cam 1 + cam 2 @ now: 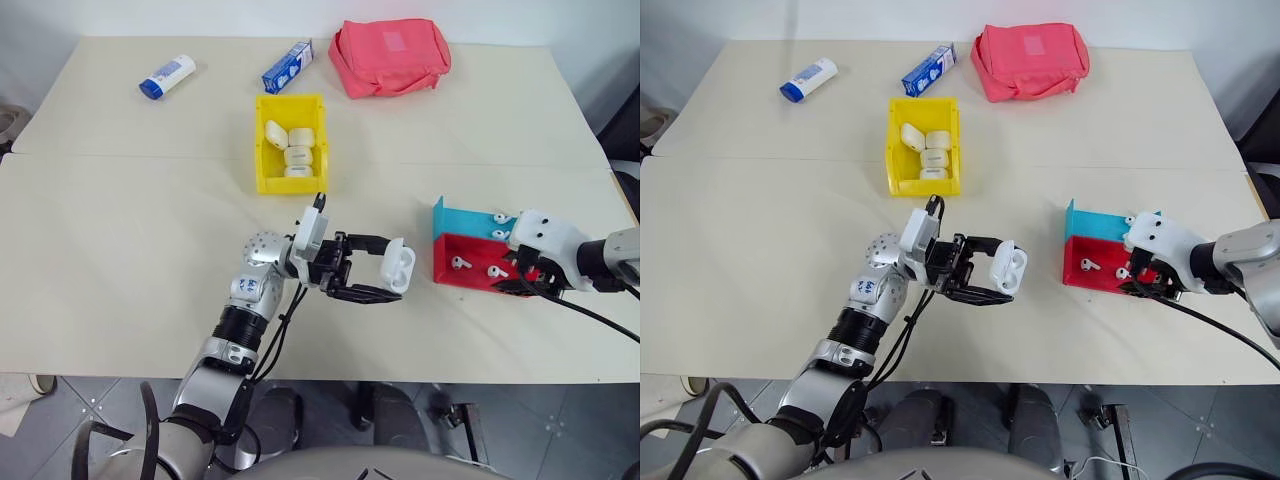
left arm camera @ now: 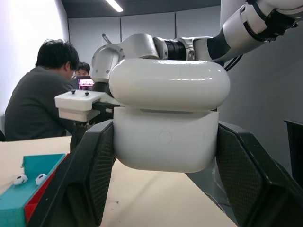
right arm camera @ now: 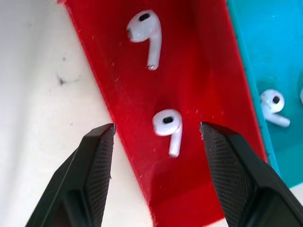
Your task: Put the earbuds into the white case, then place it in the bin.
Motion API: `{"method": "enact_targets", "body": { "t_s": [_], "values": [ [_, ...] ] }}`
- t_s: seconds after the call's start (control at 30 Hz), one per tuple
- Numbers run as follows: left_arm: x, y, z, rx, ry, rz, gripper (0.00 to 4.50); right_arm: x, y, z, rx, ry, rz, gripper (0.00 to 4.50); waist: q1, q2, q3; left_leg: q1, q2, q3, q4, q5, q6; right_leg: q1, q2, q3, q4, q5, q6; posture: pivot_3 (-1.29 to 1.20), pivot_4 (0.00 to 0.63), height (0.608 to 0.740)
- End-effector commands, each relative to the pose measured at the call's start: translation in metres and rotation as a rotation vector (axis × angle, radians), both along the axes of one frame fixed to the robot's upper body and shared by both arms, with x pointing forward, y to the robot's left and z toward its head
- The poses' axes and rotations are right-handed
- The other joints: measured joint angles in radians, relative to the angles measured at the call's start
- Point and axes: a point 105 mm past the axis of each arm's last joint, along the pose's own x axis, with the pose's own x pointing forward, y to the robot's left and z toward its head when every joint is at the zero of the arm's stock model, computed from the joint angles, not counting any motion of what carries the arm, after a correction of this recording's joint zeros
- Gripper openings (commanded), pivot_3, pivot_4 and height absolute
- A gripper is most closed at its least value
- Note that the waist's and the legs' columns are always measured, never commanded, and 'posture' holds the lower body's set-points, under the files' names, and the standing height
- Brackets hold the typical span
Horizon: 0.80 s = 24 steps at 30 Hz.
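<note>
Earbuds (image 3: pixel 166 126) are lying in the red tray (image 3: pixel 189 189), one sitting right between the spread fingers (image 3: pixel 92 161) of the right gripper (image 3: pixel 156 130), touching neither, with another earbud (image 3: pixel 144 30) lying farther beyond the tips. Past one finger, the teal tray (image 3: pixel 279 61) is holding more earbuds. Left gripper (image 1: pixel 372 268) is pinching the white case (image 2: pixel 165 142) by its sides between both fingers (image 2: pixel 94 170), lid hinged up. Farther up the table, the yellow bin (image 1: pixel 262 178) is sitting with cream cases (image 1: pixel 296 156) inside.
</note>
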Motion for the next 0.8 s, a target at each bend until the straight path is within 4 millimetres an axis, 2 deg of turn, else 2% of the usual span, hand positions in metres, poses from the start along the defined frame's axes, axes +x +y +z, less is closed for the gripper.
{"method": "enact_targets", "body": {
  "t_s": [0.03, 0.77, 0.8],
  "values": [
    [-0.004, -0.001, 0.008, -0.03, -0.023, -0.006, 2.8, 0.005, -0.001, 0.003, -0.009, -0.018, 0.008, 2.94, 0.0, 0.0, 0.0, 0.0, 0.0, 0.0, 0.0, 0.0, 0.0, 0.0, 0.0, 0.0, 0.0, 0.0, 0.0, 0.0, 0.15, 0.74],
    [-0.007, 0.0, 0.008, -0.024, -0.021, 0.019, 2.8, 0.012, 0.0, -0.008, -0.008, 0.014, 0.035, 2.94, -0.002, 0.002, -0.001, 0.0, 0.0, 0.0, 0.0, 0.0, 0.0, 0.0, 0.0, 0.0, 0.0, 0.0, 0.0, 0.0, 0.15, 0.74],
    [-0.007, 0.0, 0.009, -0.025, -0.021, 0.021, 2.8, 0.012, 0.0, -0.008, -0.008, 0.015, 0.036, 2.76, -0.002, 0.002, -0.001, 0.0, 0.0, 0.0, 0.0, 0.0, 0.0, 0.0, 0.0, 0.0, 0.0, 0.0, 0.0, 0.0, 0.15, 0.74]
  ]
}}
